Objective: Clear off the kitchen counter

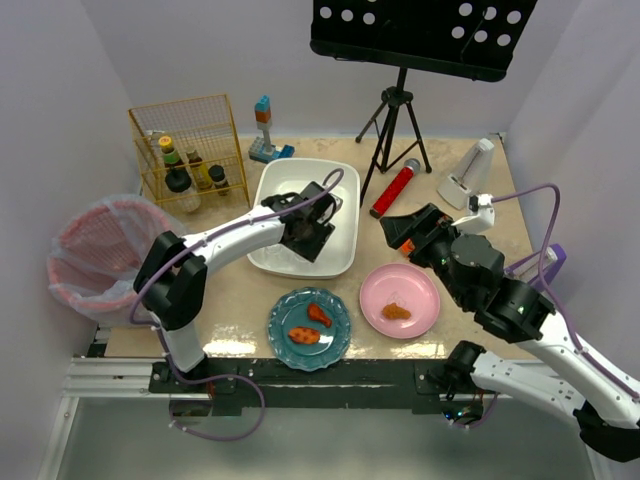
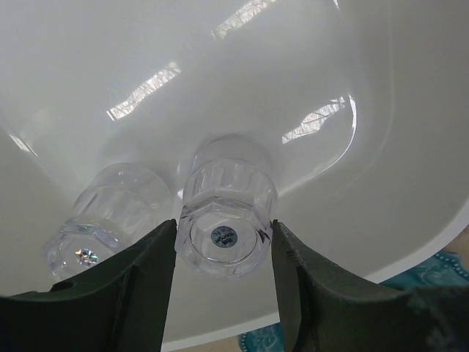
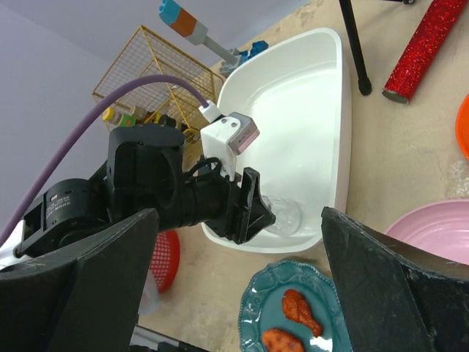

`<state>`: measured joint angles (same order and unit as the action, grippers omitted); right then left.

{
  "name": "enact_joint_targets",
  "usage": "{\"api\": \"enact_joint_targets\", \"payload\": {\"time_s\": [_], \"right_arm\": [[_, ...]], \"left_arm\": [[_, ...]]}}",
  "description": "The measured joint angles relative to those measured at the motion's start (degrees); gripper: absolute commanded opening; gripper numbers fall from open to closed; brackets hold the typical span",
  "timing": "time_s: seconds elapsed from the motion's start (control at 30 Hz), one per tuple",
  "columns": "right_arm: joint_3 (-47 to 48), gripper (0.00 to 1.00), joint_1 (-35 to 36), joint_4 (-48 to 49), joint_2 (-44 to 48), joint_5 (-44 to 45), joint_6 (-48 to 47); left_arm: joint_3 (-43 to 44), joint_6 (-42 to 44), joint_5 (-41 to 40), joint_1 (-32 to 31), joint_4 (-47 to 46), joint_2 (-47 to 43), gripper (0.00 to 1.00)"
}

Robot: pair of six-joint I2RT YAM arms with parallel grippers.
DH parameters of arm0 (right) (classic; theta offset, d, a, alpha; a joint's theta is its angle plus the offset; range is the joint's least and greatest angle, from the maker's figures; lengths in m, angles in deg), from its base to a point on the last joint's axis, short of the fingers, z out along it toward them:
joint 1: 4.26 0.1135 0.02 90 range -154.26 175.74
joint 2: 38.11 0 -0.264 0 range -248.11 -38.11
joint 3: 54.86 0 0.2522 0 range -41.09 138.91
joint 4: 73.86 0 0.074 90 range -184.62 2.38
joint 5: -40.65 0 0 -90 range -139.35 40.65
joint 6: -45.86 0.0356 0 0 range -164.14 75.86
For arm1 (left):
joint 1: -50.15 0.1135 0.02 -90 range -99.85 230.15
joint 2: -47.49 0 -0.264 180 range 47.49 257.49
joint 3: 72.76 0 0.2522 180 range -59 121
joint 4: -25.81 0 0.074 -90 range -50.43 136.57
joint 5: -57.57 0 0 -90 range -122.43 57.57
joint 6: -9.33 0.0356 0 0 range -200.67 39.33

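The beige kitchen counter [image 1: 470,225] carries a white tub [image 1: 340,180]. My left gripper [image 1: 310,225] reaches into the tub and is opening around a clear glass [image 2: 226,213] lying on its side, base toward the camera; its fingers [image 2: 146,279] touch both sides of the glass. A second clear glass [image 2: 110,213] lies beside it against the tub wall [image 2: 330,59]. My right gripper [image 1: 400,228] hovers over the counter right of the tub, open wide and empty. In the right wrist view the right gripper [image 3: 238,213] looks down on the tub [image 3: 308,110] and the left gripper.
A teal plate [image 1: 280,315] with two chicken pieces and a pink plate [image 1: 385,285] with one piece sit at the front. A red glitter cylinder [image 1: 396,187], tripod stand [image 1: 395,130], white metronome [image 1: 468,172], wire basket [image 1: 185,150] of bottles and lined bin [image 1: 95,250] surround the tub.
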<state>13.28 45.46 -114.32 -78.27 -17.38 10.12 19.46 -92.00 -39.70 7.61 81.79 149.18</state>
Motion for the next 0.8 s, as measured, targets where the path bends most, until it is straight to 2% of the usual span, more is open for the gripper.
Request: {"api": "enact_joint_targets", "payload": {"time_s": [0.13,0.3,0.6,0.8], "right_arm": [[0.0,0.98,0.0,-0.4,-0.3,0.0,0.0],[0.0,0.98,0.0,-0.5,0.0,0.0,0.0],[0.0,0.98,0.0,-0.6,0.1,0.1,0.0],[0.0,0.98,0.0,-0.6,0.1,0.1,-0.3]], "left_arm": [[0.0,-0.1,0.5,0.0,0.2,1.0,0.70],[0.0,0.0,0.9,0.0,0.2,1.2,0.78],[1.6,-0.3,0.9,0.0,1.8,0.8,0.83],[7.1,-2.7,0.1,0.0,3.3,-5.0,0.84]]}}
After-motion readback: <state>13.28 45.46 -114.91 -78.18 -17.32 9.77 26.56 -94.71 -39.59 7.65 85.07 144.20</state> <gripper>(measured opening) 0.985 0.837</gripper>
